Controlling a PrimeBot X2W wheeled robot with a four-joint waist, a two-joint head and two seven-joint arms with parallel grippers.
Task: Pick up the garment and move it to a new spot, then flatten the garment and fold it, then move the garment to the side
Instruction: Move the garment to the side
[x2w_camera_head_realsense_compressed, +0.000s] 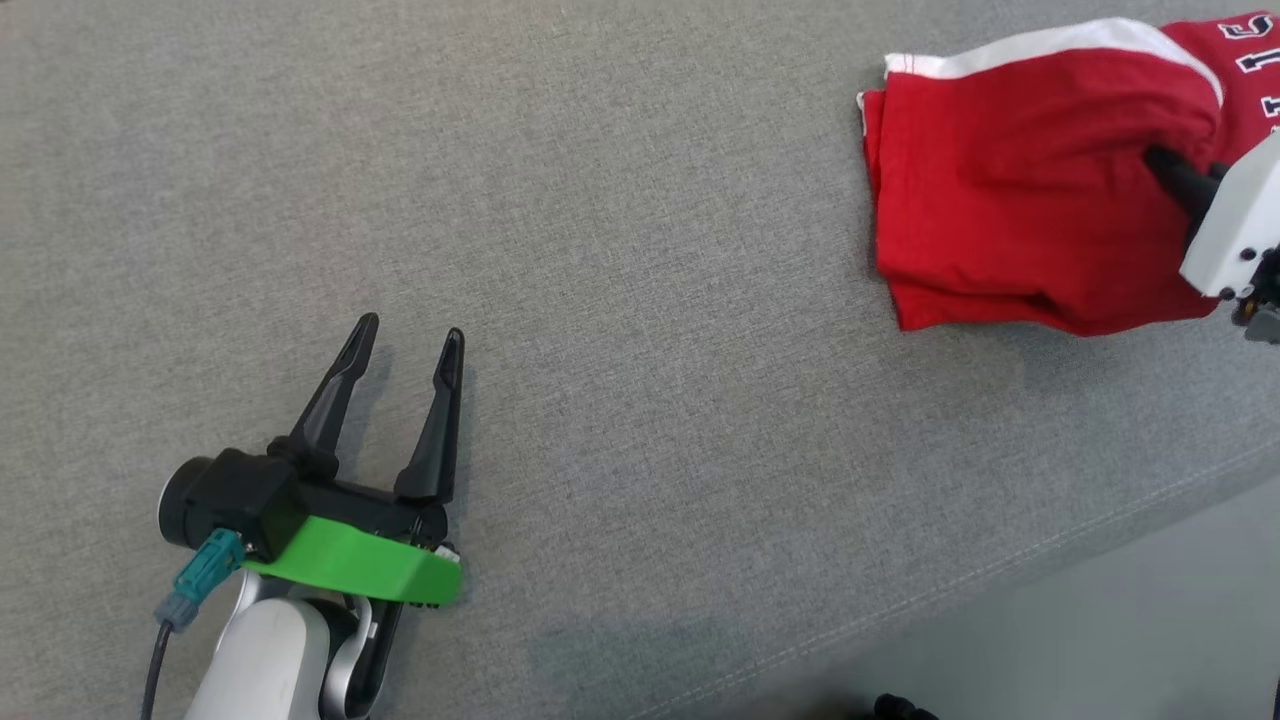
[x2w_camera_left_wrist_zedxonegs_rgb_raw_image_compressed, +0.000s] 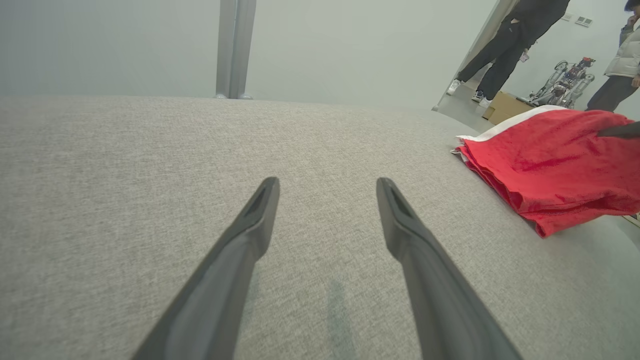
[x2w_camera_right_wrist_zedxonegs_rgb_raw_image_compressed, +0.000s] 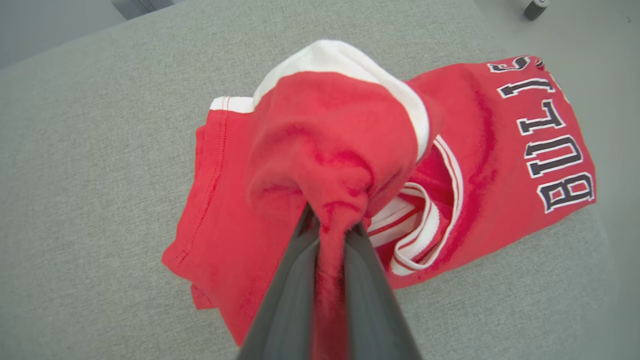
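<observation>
The garment (x2w_camera_head_realsense_compressed: 1010, 200) is a red jersey with white trim and dark lettering, folded in a stack at the far right of the grey surface. My right gripper (x2w_camera_right_wrist_zedxonegs_rgb_raw_image_compressed: 330, 225) is shut on a bunch of its red cloth, lifting the top layer into a peak; its dark fingers (x2w_camera_head_realsense_compressed: 1175, 178) enter the head view from the right edge. In the left wrist view the garment (x2w_camera_left_wrist_zedxonegs_rgb_raw_image_compressed: 555, 170) lies off to the right. My left gripper (x2w_camera_head_realsense_compressed: 405, 345) rests low at the lower left, open with nothing between its fingers (x2w_camera_left_wrist_zedxonegs_rgb_raw_image_compressed: 260, 215).
The grey fabric surface (x2w_camera_head_realsense_compressed: 640, 300) ends at a seam edge (x2w_camera_head_realsense_compressed: 1000, 580) at the lower right, with floor beyond. In the left wrist view a metal post (x2w_camera_left_wrist_zedxonegs_rgb_raw_image_compressed: 235, 50) stands behind the surface, and people (x2w_camera_left_wrist_zedxonegs_rgb_raw_image_compressed: 505, 40) and a cardboard box (x2w_camera_left_wrist_zedxonegs_rgb_raw_image_compressed: 505, 106) are at the far right.
</observation>
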